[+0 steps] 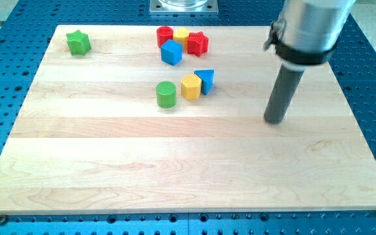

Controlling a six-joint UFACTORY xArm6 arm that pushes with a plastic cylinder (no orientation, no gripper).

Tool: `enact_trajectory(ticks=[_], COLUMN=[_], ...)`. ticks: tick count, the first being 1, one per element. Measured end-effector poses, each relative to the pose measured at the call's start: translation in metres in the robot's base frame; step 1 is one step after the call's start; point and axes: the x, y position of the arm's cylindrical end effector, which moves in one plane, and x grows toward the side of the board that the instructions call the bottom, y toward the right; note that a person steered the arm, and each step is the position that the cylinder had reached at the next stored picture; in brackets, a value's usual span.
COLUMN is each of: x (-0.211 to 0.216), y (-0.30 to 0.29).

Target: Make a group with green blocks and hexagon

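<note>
A pale wooden worktop (175,163) sits on a blue perforated base (5,72). The arm's grey cylinder (309,29) hangs over the view's right side and ends in a dark rod; it carries no hand, so there is no grip to report. My tip (275,121) rests on bare wood, well apart from every block, to the view's right of the middle group. There, a green cylinder (166,94) stands just beside a yellow hexagon (190,86), which touches a blue triangle (205,80). Near the top edge cluster a blue cube (171,52), red cylinder (164,35), yellow block (181,35) and red star (198,43). A green star (78,42) sits alone at top left.
</note>
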Motion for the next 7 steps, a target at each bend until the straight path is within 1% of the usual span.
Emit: enact_trajectory(ticks=[1, 2, 3, 4, 5, 6, 7], x=[-0.054, -0.059, -0.03, -0.02, -0.006, 0.056, 0.002], y=[-0.035, -0.107, -0.226, -0.214, -0.157, -0.187, -0.249])
